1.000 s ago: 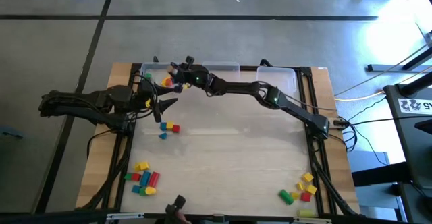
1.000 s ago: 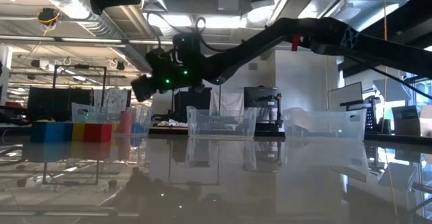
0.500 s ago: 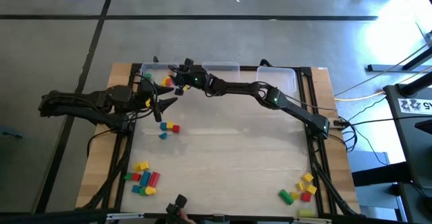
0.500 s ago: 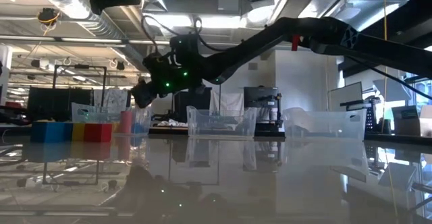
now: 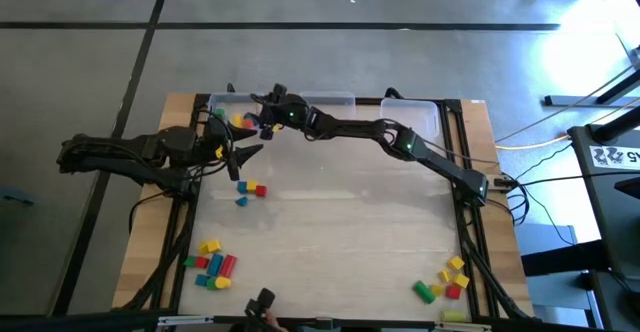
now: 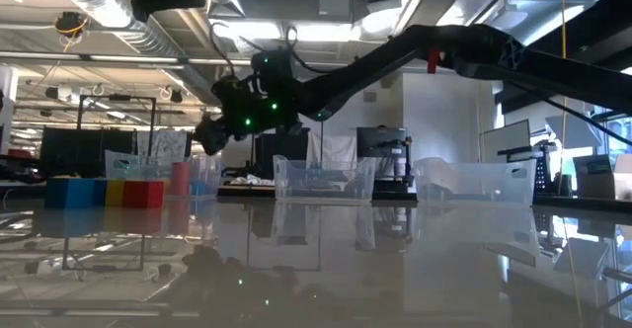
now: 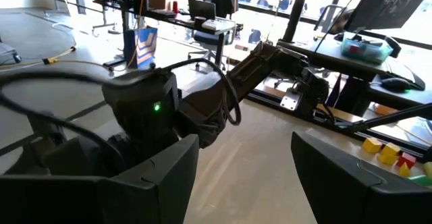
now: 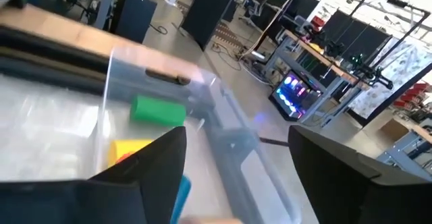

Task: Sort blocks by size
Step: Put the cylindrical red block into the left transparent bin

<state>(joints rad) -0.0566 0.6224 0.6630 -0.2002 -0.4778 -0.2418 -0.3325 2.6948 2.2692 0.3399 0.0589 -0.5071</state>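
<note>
Three clear bins [image 5: 325, 102] are lined along the counter [image 5: 340, 232] top edge; blocks lie in four groups.

The right gripper [image 5: 262, 115], parted and empty, is held over the upper-left bin [image 8: 121, 102], where a green block [image 8: 158, 110] and yellow block [image 8: 128, 148] are seen. The left gripper [image 5: 248, 155] is parted beside four loose blocks [image 5: 250, 189]. Piles lie lower left [image 5: 211, 262] and lower right [image 5: 445, 280].

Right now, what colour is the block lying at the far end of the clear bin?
Green. The block shows best in the right wrist view, inside the clear bin.

I am looking into an open-plan robotics lab: bare silver ceiling ducts [image 6: 128, 22] running overhead, desks carrying dark computer monitors [image 6: 380, 142], black office chairs [image 7: 210, 38] standing on polished concrete floor [image 5: 300, 57].
</note>
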